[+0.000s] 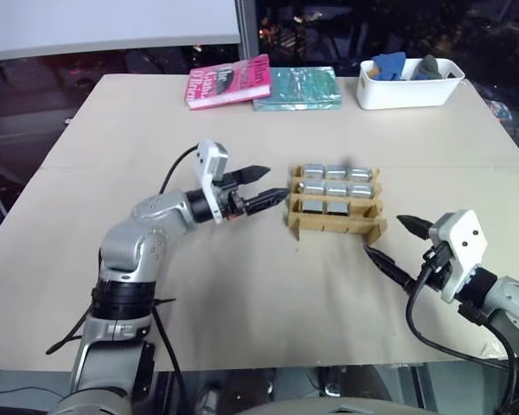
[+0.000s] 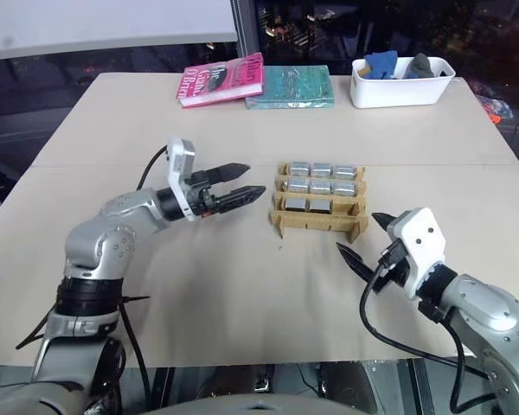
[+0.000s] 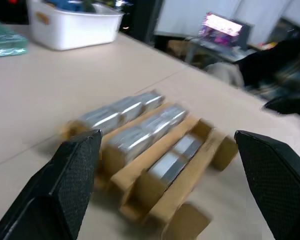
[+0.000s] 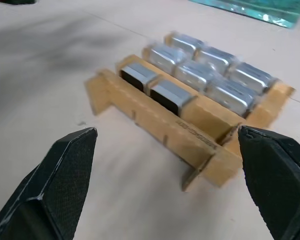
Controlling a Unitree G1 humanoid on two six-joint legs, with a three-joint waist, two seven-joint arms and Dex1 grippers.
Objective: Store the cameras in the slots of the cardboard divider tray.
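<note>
Right gripper (image 1: 396,239) agape near cardboard divider tray (image 1: 336,226); apparently untouched.

The setting is an indoor office or laboratory workspace. A large beige tabletop (image 1: 268,285) stands before dark windows (image 1: 372,26) with a white panel (image 1: 104,22) beside them. Two books (image 1: 264,84) and a white plastic bin (image 1: 410,85) lie at its far edge. A lit monitor (image 3: 224,27) stands in the background.
</note>
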